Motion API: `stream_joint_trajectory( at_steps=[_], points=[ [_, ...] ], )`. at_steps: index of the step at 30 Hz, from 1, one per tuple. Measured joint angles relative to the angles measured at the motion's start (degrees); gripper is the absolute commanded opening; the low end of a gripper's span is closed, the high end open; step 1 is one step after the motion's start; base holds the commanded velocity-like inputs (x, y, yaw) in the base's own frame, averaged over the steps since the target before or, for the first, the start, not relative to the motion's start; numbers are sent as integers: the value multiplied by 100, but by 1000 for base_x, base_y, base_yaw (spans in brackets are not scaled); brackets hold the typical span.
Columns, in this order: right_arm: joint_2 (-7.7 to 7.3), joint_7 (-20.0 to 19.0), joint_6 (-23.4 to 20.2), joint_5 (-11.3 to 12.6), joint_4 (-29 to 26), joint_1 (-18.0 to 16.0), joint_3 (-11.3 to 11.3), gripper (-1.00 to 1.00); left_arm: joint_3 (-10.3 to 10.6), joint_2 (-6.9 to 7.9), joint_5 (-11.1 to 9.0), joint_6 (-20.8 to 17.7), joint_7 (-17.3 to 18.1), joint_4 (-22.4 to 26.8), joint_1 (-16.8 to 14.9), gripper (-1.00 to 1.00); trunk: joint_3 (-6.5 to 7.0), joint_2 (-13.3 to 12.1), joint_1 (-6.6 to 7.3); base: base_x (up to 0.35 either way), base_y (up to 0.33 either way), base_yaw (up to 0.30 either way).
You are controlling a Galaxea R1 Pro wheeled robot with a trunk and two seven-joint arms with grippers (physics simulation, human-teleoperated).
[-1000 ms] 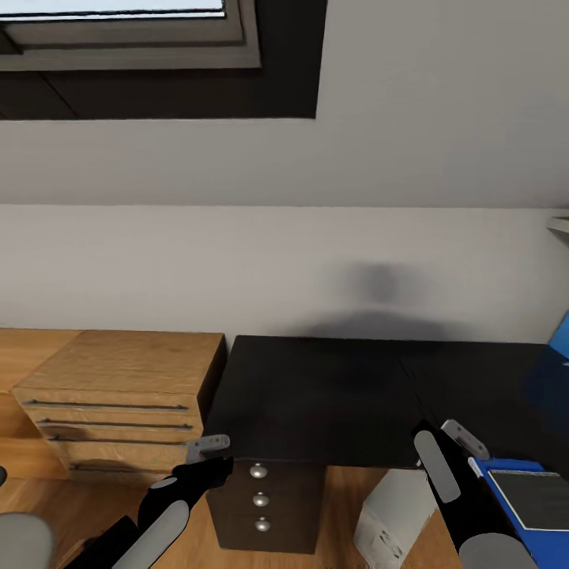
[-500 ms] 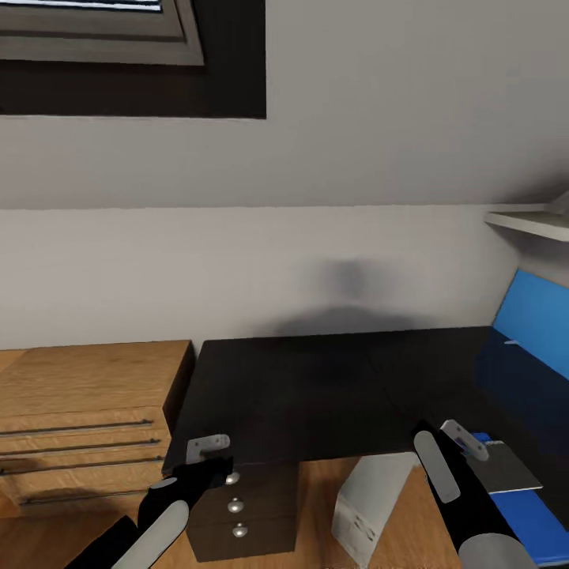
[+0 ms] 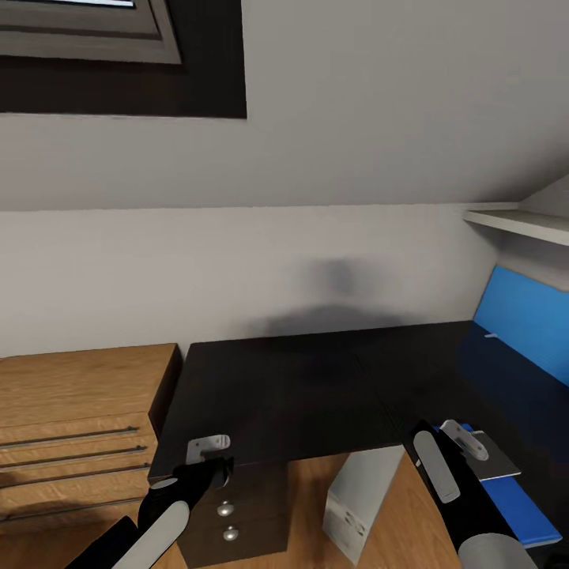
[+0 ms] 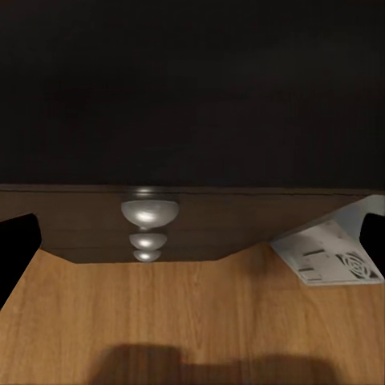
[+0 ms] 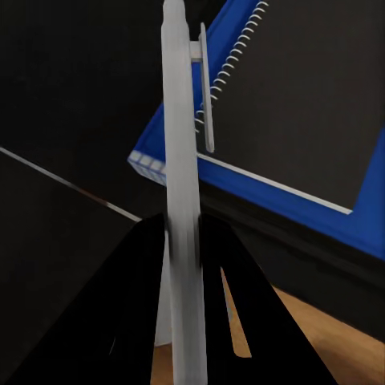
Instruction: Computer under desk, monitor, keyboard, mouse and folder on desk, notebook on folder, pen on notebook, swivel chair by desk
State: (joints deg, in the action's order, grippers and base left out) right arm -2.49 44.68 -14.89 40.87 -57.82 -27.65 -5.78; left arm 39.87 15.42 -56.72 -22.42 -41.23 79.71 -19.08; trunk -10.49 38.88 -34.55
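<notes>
Light oak drawers (image 3: pixel 75 431) with long bar handles stand on the wood plank floor (image 3: pixel 312 521). Above, a skylight (image 3: pixel 87 32) sits in a dark recess, and a pale shelf (image 3: pixel 518 224) juts from the wall.

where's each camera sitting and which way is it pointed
Head view: on the head, looking down over the desk; both forearms show.
Left wrist view: by the left pincer, facing the drawer knobs and the computer; black fingertips at the edges.
Right wrist view: by the right pincer, which grips the pen above the notebook and folder.
Shared: head and left wrist views both show the computer.
</notes>
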Motion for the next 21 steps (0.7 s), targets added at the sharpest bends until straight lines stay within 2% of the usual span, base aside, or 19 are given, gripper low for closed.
stream_joint_trajectory(
  at_steps=[21],
  points=[
    [-4, -1, 14, -20, 9, 0, 1, -100, 24, 0, -7, 0, 1, -2, 0, 100, 0, 0, 0, 0, -2, -3]
  ],
)
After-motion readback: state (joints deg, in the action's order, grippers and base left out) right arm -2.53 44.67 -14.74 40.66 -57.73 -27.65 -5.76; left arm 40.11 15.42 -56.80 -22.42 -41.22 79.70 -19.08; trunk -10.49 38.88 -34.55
